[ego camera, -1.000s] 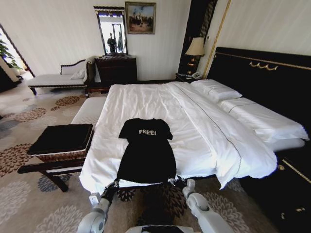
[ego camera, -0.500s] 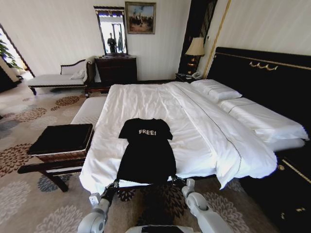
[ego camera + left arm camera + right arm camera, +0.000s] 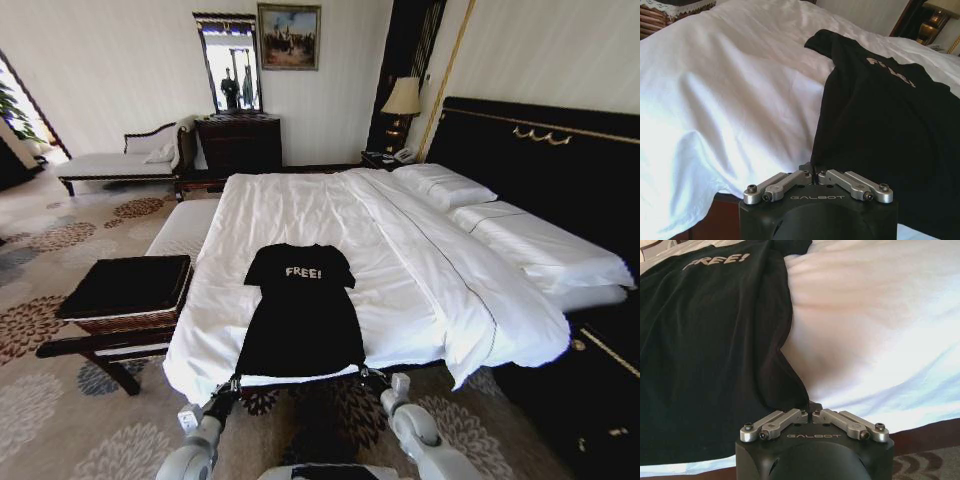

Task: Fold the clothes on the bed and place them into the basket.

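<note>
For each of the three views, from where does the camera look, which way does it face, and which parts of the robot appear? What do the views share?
Head view: from the robot's head, facing forward and down over the bed; both forearms show, the left gripper and right gripper at the T-shirt hem.
Left wrist view: behind the left gripper, shut on the T-shirt's hem corner.
Right wrist view: behind the right gripper, shut on the other hem corner of the T-shirt.
Shared: all views show the T-shirt on the white duvet.
</note>
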### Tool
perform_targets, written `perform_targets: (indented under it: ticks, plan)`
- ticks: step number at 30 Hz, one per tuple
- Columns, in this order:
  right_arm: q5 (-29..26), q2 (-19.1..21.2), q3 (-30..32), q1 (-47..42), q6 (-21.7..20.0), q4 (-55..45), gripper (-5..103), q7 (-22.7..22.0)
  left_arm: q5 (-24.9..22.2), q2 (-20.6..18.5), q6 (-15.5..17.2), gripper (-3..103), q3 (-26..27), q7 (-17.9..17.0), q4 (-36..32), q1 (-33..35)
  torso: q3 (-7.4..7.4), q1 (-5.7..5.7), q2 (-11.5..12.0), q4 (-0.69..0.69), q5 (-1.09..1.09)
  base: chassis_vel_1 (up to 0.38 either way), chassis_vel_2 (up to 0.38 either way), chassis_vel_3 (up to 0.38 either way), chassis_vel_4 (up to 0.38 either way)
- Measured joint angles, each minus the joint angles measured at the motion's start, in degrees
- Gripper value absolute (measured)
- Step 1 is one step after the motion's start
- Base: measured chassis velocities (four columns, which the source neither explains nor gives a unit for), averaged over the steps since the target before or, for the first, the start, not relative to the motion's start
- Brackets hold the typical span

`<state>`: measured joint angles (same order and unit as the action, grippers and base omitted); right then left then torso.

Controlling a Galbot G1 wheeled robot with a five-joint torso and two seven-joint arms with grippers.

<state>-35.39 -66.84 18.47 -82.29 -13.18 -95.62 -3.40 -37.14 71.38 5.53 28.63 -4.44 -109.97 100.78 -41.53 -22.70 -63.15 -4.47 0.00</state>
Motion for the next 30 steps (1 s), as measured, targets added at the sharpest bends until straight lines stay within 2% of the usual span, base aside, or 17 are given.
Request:
perform_targets:
  ticks: [8,13,30]
  plan:
    - [-1.44,2.52,1.98,-6.37,-3.36,-8.82,0,-1.03,-0.11,1.02,-0.45,1,2.14,-0.64,-3.11,5.84,0.01,0.00,0.00,0.01,-0.01,0.000,0.000,0.000,0.000]
    - [0.24,2.94,2.10,-10.59,-4.12,-11.81,0,-1.04,1.12,1.76,-0.83,1,2.46,-0.68,-3.31,7.08,0.01,0.00,0.00,0.00,0.00,0.000,0.000,0.000,0.000]
    - [1.11,3.02,1.73,-9.12,-5.50,-9.40,0,-2.11,4.96,2.54,-1.39,1,0.94,-0.97,0.85,6.02,-0.01,0.00,0.00,0.00,0.00,0.000,0.000,0.000,0.000]
